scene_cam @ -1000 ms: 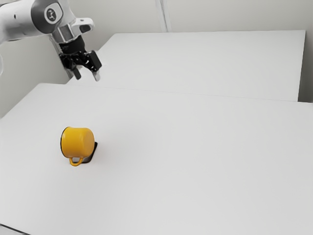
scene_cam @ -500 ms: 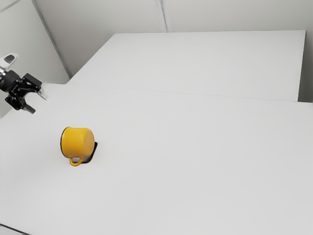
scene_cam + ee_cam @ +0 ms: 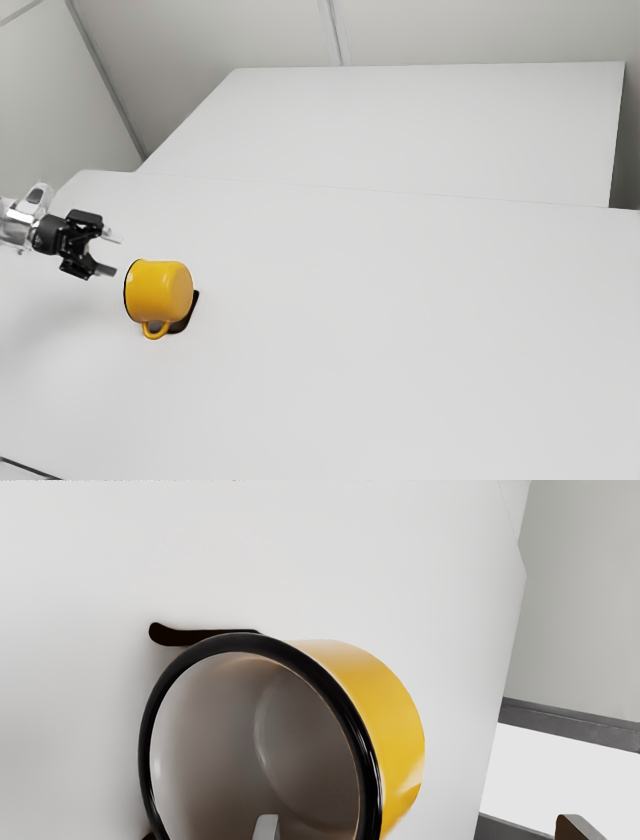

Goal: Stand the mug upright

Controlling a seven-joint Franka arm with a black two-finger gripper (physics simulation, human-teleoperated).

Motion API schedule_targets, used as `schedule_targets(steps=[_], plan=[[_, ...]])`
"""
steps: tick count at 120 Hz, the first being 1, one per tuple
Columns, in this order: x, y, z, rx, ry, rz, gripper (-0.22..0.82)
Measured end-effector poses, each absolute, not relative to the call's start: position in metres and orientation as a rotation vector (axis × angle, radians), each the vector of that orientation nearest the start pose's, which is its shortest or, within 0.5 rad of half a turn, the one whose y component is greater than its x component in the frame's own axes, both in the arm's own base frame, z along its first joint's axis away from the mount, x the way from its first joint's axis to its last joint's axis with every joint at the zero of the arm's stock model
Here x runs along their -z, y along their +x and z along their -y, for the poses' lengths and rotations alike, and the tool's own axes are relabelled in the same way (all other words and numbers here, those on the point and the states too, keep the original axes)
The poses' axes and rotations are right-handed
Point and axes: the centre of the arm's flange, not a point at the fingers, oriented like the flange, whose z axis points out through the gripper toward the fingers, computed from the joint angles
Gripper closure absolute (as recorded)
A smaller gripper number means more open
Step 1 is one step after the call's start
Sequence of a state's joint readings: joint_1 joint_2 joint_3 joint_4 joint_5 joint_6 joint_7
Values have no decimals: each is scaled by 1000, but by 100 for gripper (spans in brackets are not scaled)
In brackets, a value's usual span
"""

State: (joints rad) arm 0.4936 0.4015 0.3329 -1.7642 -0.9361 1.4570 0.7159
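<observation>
Mug [image 3: 160,291] lying sideways, near parted fingers [image 3: 106,270]

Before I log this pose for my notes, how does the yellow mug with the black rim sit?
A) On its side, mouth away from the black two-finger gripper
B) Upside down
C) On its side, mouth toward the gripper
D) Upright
C: the mug lies on its side, its rim facing the gripper.
</observation>
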Motion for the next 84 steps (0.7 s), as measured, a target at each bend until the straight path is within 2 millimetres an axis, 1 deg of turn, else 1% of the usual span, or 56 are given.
schedule_targets(steps=[10,17,25,41,52,59,70,77,84], plan=[[-330,473,-356,-165,2031,-365,0],[-316,467,-346,-177,1966,-351,0],[-305,462,-335,-195,1909,-322,0],[-292,460,-314,-222,1830,-253,0],[-290,459,-308,-246,1803,-214,1],[-290,459,-305,-261,1796,-189,16],[-292,460,-305,-287,1795,-152,41],[-293,460,-304,-301,1795,-134,53],[-294,460,-304,-314,1795,-117,61]])
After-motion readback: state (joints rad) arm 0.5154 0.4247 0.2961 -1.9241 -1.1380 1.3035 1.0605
